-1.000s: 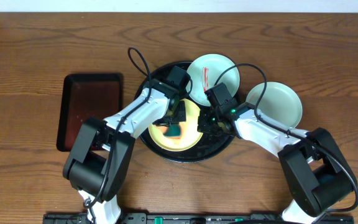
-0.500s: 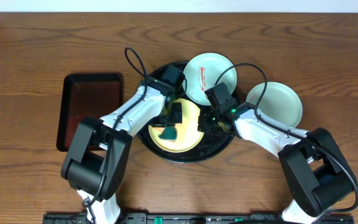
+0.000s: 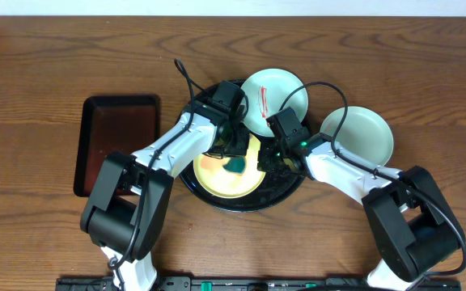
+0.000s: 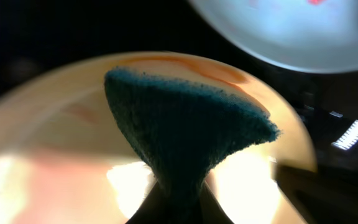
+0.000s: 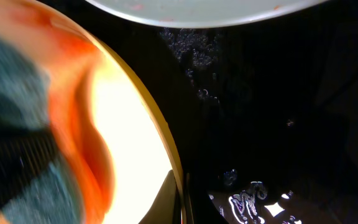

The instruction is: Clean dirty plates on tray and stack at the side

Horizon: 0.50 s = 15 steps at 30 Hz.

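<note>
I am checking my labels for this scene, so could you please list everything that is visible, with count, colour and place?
yellow plate: one, pale yellow with an orange-red smear, on the round tray
smeared plate: one, pale blue-green with a red streak, at the round tray's far right edge
plain plate: one, pale blue-green, on the table to the right of the round tray
sponge: one, teal, on the yellow plate
round tray: one, glossy black, mid-table
rectangular tray: one, dark, on the left
table: one, brown wood
left gripper: pinching the sponge
right gripper: clamped on the yellow plate's right rim
</note>
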Each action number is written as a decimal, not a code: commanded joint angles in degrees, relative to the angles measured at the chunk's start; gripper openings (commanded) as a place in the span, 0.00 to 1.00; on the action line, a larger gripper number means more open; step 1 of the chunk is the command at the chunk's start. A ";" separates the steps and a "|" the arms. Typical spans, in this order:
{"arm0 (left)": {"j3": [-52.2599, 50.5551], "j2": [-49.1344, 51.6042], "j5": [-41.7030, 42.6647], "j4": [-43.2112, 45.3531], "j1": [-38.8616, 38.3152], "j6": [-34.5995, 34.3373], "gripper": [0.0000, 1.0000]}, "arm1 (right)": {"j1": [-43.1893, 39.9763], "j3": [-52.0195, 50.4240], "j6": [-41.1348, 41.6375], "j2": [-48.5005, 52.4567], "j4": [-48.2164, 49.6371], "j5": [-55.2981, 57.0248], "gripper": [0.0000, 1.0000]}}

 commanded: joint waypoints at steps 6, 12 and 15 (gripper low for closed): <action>-0.11 0.11 -24.63 -4.81 0.11 -6.56 0.08 | -0.13 -0.37 -0.13 2.01 -0.94 3.37 0.01; -0.11 0.11 -16.52 -10.78 -0.11 -4.87 0.07 | -0.13 -0.37 -0.13 2.01 -0.94 3.37 0.01; -0.11 0.11 -5.31 -12.07 -0.11 1.68 0.08 | -0.13 -0.37 -0.13 2.01 -0.94 3.37 0.01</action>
